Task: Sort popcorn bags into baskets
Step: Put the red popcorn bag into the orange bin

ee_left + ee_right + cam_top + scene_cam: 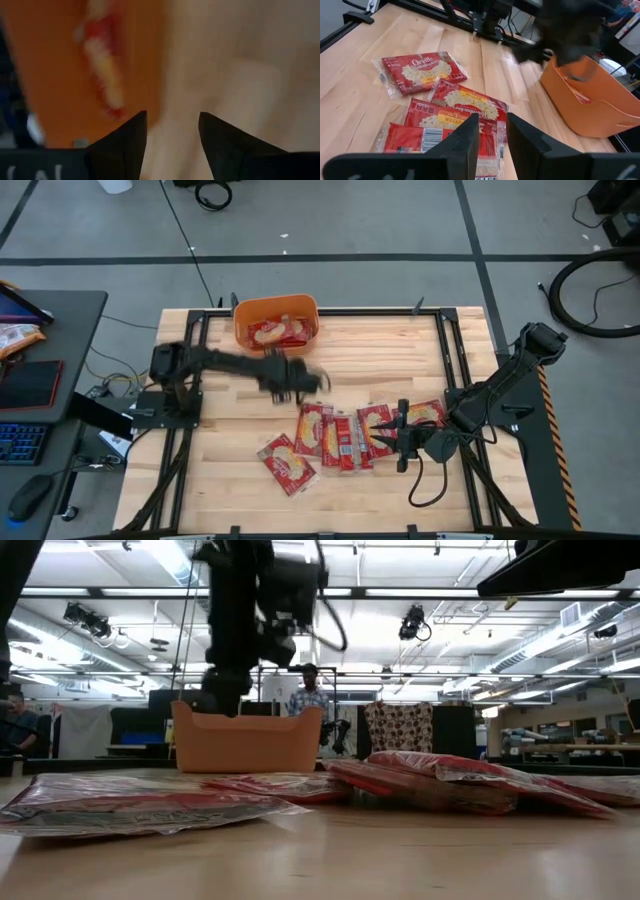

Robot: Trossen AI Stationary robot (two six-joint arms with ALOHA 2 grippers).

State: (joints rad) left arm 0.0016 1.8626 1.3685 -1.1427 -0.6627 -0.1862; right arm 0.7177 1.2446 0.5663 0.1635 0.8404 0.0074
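Observation:
The orange basket (243, 330) stands at the table's far edge with red popcorn bags (275, 332) lying inside it. Several more red bags lie flat and overlapping on the table's near middle (345, 442), with one apart on their left (290, 463). My left gripper (172, 135) is open and empty, raised just near of the basket (55, 75), between it and the bags (300, 378). My right gripper (492, 135) is open with a narrow gap, raised over the right end of the row of bags (455, 102). It does not touch them.
Black frame rails run along the table's edges (450, 350). A desk to the left holds a keyboard, a mouse and an orange-and-white snack packet (20, 335). Bare wood lies left of the bags (225, 430). People stand far behind the table (310, 695).

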